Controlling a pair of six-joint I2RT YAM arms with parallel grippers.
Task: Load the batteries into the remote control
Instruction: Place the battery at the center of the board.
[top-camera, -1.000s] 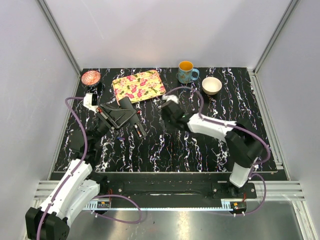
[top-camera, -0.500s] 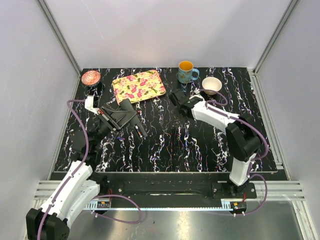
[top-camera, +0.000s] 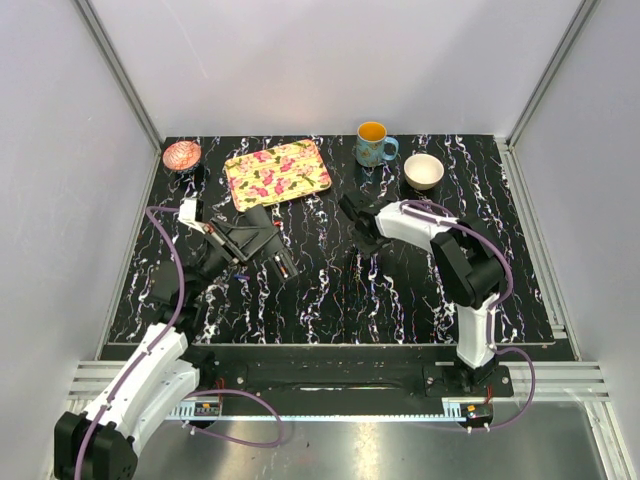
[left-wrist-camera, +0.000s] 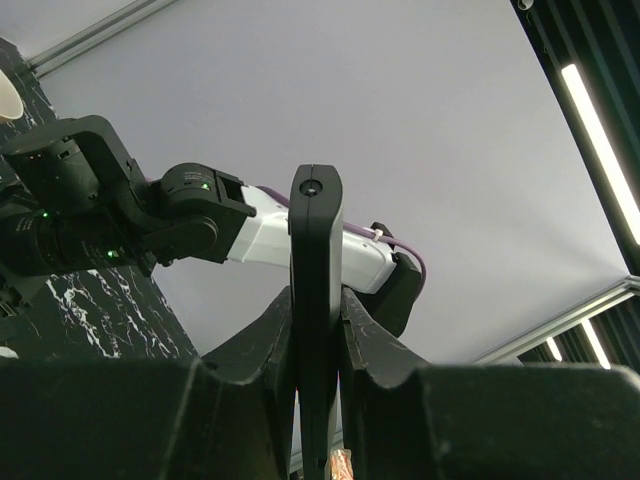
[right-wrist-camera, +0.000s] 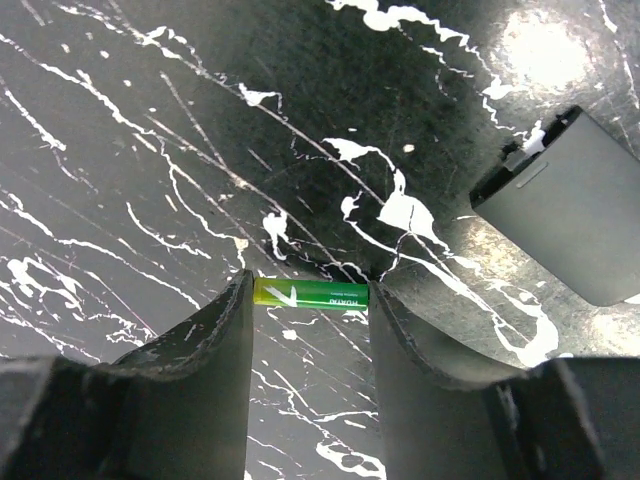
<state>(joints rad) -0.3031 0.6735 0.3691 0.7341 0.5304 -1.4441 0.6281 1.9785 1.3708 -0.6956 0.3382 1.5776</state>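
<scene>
1. Progress check: I'd call this early-to-middle. The left fingers (left-wrist-camera: 265, 340) are clamped tight on the remote control (left-wrist-camera: 316, 230), holding it edge-on and up off the counter (top-camera: 330, 290) on the left side.
2. The right fingers (right-wrist-camera: 215, 340) are set about half wide, with a green-yellow battery (right-wrist-camera: 310, 293) pinched end to end between them. It's low over the counter near the middle. I can't tell if it's lifted or resting on the surface.
3. So remote in one hand and battery in the other, but well apart. That battery isn't loaded yet. Whether any cell already sits in the remote, I can't tell, since the compartment isn't readable from these angles.
4. Left to do, I reckon: bring the battery over, line it up with the slot, press it in, then repeat for the others.
5. A flat dark grey panel (right-wrist-camera: 570, 205) lies near the battery without touching it. Might be the battery cover, not sure.
6. Along the far edge there's a floral tray (top-camera: 278, 170), mug (top-camera: 373, 145), white bowl (top-camera: 423, 170) and a small pink dish (top-camera: 182, 154). None of them sit between the two arms, so no real blocker there.
</scene>
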